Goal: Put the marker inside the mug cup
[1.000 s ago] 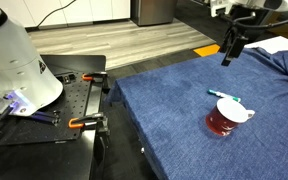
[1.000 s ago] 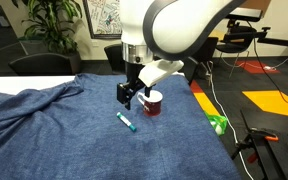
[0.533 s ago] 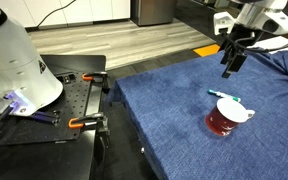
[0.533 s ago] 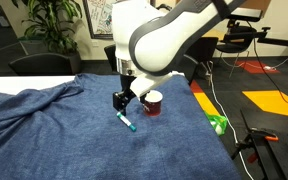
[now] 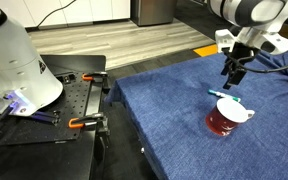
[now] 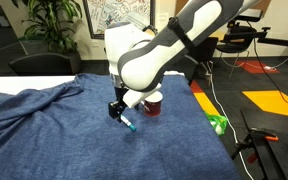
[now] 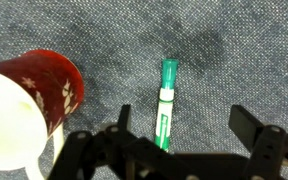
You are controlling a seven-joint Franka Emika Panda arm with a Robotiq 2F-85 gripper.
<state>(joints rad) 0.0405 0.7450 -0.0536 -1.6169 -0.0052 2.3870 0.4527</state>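
The teal-green and white marker lies flat on the blue cloth; it also shows in both exterior views. The dark red mug cup with its white inside stands upright beside it, seen in both exterior views too. My gripper is open and empty, low over the marker, with a finger on each side of it. In the exterior views the gripper hangs just above the marker's end.
The blue cloth covers the table. A crumpled fold of it lies at one side. A green object sits near the cloth's edge. A black bench with orange clamps and a white robot base stand beside the table.
My gripper has come down and across towards the marker, from high above the cloth to just over it. Marker and mug have not moved.
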